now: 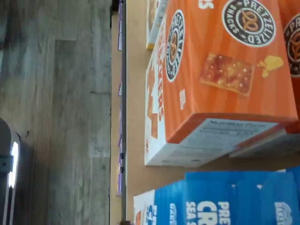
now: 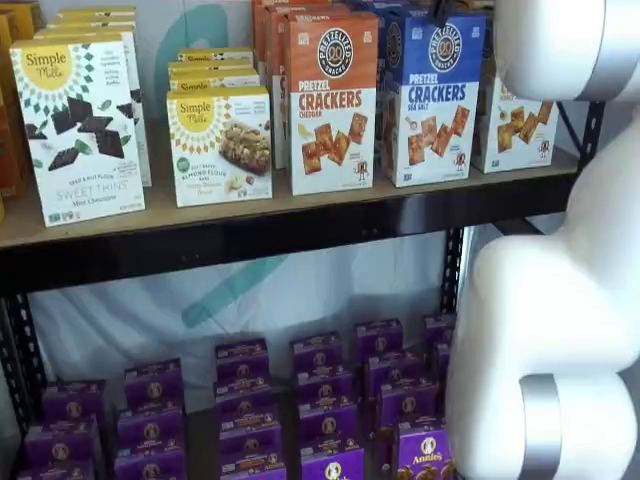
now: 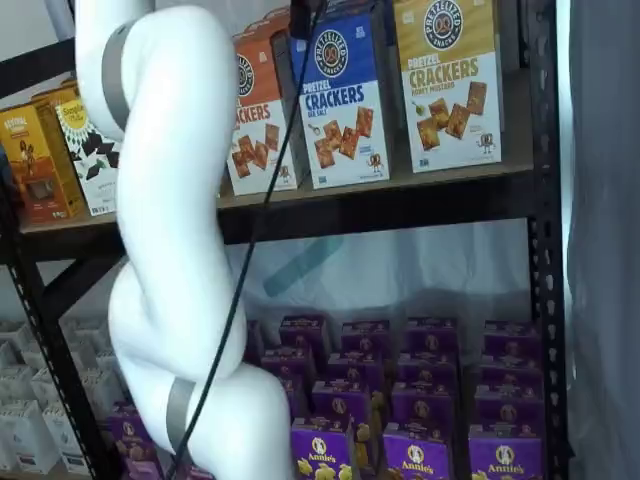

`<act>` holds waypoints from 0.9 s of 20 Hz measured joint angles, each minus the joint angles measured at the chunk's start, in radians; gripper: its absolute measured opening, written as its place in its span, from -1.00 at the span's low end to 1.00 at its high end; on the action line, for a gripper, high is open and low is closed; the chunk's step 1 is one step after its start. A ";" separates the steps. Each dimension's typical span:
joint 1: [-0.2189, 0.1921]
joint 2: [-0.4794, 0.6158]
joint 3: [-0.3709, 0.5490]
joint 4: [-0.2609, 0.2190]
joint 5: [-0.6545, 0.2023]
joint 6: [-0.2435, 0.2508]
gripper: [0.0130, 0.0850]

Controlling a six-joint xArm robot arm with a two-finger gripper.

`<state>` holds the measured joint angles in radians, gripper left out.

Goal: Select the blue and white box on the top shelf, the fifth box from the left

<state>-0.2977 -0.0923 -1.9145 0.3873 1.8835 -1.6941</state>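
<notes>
The white arm [image 3: 170, 250] fills the foreground. The pincer [image 3: 300, 15], barely visible above the blue and white box [image 3: 343, 100] on the top shelf [image 3: 440, 195], stands spread; descend squarely, avoiding the orange box [image 3: 258, 115].

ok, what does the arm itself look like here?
Glossy white, rounded arm links with grey metallic bands at the joints. A thin black cable hangs alongside. Of the end effector, only a bit of black shows at a shelf view's top edge.
</notes>
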 joint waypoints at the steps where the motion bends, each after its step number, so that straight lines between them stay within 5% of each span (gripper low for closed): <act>1: -0.002 0.005 -0.003 0.000 -0.001 -0.002 1.00; 18: 0.031 0.023 0.006 -0.067 -0.041 -0.011 1.00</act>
<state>-0.2670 -0.0698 -1.9085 0.3206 1.8422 -1.7052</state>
